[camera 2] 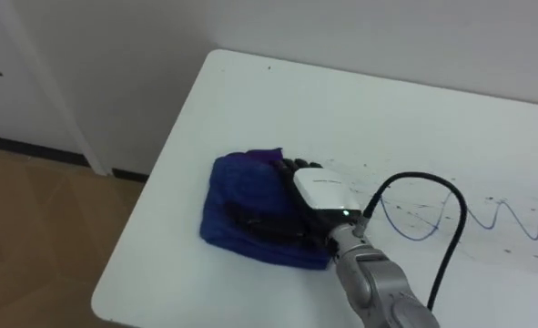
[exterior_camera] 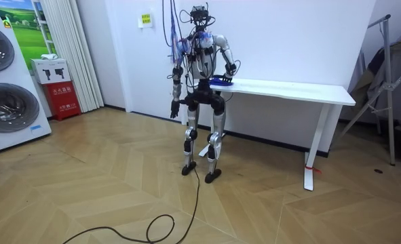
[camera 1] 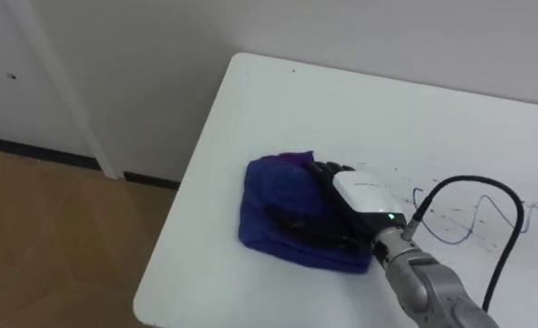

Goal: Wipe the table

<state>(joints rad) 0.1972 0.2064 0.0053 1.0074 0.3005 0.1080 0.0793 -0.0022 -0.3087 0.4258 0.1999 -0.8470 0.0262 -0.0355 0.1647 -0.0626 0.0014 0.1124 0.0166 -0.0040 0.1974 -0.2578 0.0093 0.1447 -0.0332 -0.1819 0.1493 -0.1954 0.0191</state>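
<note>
The blue cloth [camera 1: 270,193] lies bunched in folds on the white table [camera 1: 341,100], near the table's left end and a little in from its front edge. The robot's right hand [camera 1: 360,193] rests on top of it, reaching in from the lower right. Its dark fingers [camera 1: 291,219] stretch out across the cloth's upper folds and press down on it rather than curling round it, and the thumb lies across the cloth's middle. The white back of the hand sits over the cloth's right part.

Just to the right of the cloth, the tabletop carries small dark specks and a wavy blue pen line [camera 2: 514,221] that runs on toward the right. The rest of the tabletop around the cloth is plain white. Behind the table is a pale wall [camera 1: 387,36], and to the left, below the table's end, there is a wooden floor [camera 1: 50,246].

In the room view the robot stands upright at the end of the table that is on the room view's left, facing the wall, with its right arm stretched over the tabletop. Its left hand [exterior_camera: 175,107] hangs down at its side, clear of the table; I cannot tell how its fingers are set. Washing machines [exterior_camera: 3,88] and a red box [exterior_camera: 64,98] stand well apart, by the room view's left edge.
</note>
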